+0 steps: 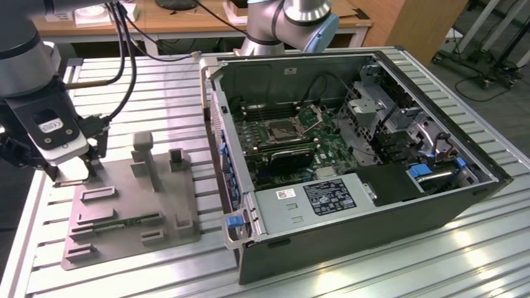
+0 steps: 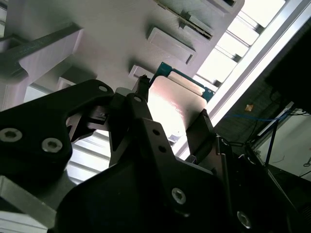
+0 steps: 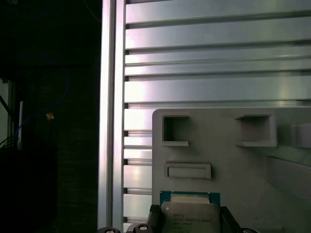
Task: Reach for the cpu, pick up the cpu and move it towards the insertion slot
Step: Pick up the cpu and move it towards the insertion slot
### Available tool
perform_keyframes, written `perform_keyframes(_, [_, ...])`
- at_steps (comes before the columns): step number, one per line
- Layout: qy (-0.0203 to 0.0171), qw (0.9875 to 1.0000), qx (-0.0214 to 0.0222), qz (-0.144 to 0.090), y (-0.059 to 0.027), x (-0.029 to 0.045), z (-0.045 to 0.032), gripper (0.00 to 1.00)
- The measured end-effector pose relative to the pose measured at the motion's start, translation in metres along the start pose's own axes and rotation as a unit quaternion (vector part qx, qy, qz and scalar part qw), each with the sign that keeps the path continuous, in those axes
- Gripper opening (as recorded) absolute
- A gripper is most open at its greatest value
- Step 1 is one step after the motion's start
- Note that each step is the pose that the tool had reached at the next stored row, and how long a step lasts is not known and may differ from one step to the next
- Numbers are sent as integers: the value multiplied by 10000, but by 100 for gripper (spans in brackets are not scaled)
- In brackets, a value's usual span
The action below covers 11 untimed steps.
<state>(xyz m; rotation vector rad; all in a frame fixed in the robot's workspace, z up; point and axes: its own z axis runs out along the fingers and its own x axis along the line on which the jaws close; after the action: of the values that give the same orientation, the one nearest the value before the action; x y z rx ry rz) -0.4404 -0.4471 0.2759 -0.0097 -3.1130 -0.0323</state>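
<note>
So here's where we're at: the gripper (image 1: 74,174) is down at the exterior view's left, over the far-left corner of the grey fixture plate (image 1: 124,198) that lies on the slatted metal table (image 1: 414,267). In both wrist views the cpu (image 3: 189,216) sits right between the two black fingers (image 3: 154,217), one pressed against each side edge, so as far as we can see the tool is closed onto the chip with its shiny metal top facing the cameras and a thin greenish border showing along one edge. We can't tell whether the chip is lifted clear of the plate or resting on it, since its lower part is hidden behind the gripper. In the first wrist view it sits at the plate's edge, just below a shallow rectangular pocket and two square recesses moulded into the plate. The insertion slot (image 1: 280,130) is well apart from all that, over in the open computer case (image 1: 364,211) that takes up the middle and the exterior view's right of the table: square silvery frame, dark centre, its hinged plate (image 1: 314,113) flipped up just beside it, green board all round. A thin green memory stick (image 1: 124,221) lies in a slot near the front of the fixture plate, away from the gripper.
</note>
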Motion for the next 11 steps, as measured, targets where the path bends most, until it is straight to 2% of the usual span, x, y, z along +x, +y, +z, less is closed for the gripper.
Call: perform_keyframes(11, [0,10000,0,0,1,1,-50,55])
